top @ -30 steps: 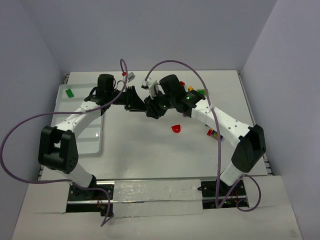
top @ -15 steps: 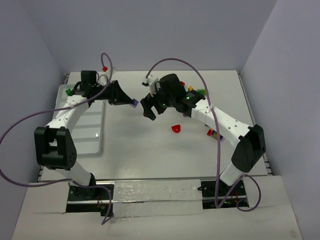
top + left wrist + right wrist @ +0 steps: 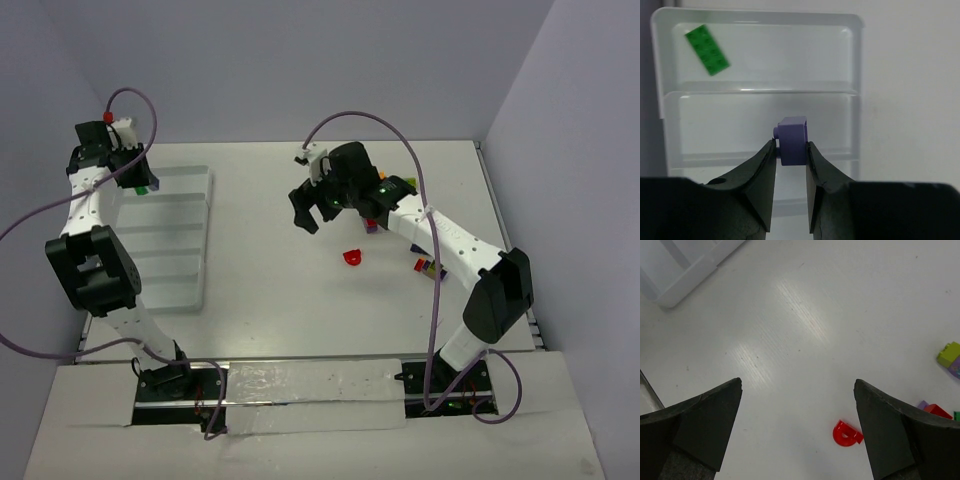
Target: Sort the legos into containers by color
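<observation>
A purple brick (image 3: pixel 792 140) is sitting pinched in the left gripper (image 3: pixel 790 148), hanging above the white tray (image 3: pixel 760 20). A green brick (image 3: pixel 706 43) is lying in the tray's end compartment. The right gripper (image 3: pixel 797 385) is hovering with jaws spread wide over the table (image 3: pixel 805 315), near a red curved piece (image 3: pixel 846 433).

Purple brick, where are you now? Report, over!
Left gripper shut on purple brick, above tray. Right gripper open, empty. Nothing in the way.
</observation>
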Robot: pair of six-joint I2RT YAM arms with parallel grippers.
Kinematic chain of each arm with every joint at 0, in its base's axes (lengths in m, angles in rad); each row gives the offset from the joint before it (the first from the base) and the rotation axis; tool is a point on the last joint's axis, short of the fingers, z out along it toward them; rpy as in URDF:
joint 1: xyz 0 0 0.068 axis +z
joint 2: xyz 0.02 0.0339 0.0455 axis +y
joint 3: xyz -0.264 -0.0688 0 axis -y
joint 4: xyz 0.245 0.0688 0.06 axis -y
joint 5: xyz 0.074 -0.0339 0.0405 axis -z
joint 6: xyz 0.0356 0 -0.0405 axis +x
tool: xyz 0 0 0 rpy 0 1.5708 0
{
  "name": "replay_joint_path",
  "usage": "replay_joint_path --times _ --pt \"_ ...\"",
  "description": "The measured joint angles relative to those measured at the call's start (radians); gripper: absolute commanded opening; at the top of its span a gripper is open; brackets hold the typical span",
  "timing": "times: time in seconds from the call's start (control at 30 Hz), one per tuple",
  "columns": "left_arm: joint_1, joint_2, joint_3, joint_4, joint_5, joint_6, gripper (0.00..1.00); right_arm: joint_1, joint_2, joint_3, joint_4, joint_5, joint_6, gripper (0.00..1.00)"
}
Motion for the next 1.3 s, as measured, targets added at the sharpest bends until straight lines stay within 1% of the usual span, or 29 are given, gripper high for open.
replay_joint_path --times 0.13,0.27,0.57,0.63,0.67,0.7,0.77,0.8,0.9,0.97,1.03,1.17,1.3 --pt "0.048 0.121 0.079 -0.011 -0.079 0.051 0.0 -0.038 0.002 0.0 -0.001 -0.004 0.001 1.0" --pt "0.075 0.206 0.113 -0.018 -0.154 0.083 0.0 -0.082 0.01 -0.004 0.001 -0.015 0.005 1.0" --pt "0.077 0.29 0.115 -0.006 -0.307 0.124 0.0 -0.156 0.039 -0.033 -0.002 -0.031 0.008 1.0" --pt "0.077 0.299 0.115 0.006 -0.34 0.129 0.03 -0.168 0.045 -0.033 -0.002 -0.035 0.007 1.0" --pt "0.077 0.303 0.115 0.012 -0.355 0.131 0.09 -0.174 0.047 -0.034 -0.001 -0.036 0.007 1.0" --pt "0.077 0.306 0.115 0.016 -0.368 0.133 0.19 -0.179 0.048 -0.036 0.0 -0.037 0.006 1.0" --pt "0.077 0.31 0.115 0.02 -0.384 0.137 0.35 -0.187 0.048 -0.045 0.0 -0.037 0.004 1.0" --pt "0.077 0.312 0.115 0.021 -0.389 0.139 0.42 -0.191 0.048 -0.049 0.0 -0.037 0.004 1.0" --pt "0.077 0.314 0.116 0.023 -0.388 0.148 0.57 -0.202 0.048 -0.063 0.0 -0.032 0.003 1.0" --pt "0.077 0.314 0.118 0.022 -0.385 0.149 0.64 -0.208 0.048 -0.074 0.001 -0.023 0.001 1.0" --pt "0.077 0.314 0.13 0.018 -0.379 0.151 0.67 -0.214 0.048 -0.085 -0.001 -0.016 0.0 1.0" --pt "0.077 0.314 0.185 -0.001 -0.353 0.15 0.69 -0.234 0.04 -0.119 -0.006 0.009 0.0 0.99" --pt "0.068 0.288 0.232 -0.01 -0.304 0.146 0.7 -0.28 0.004 -0.165 -0.021 0.039 -0.002 0.95"
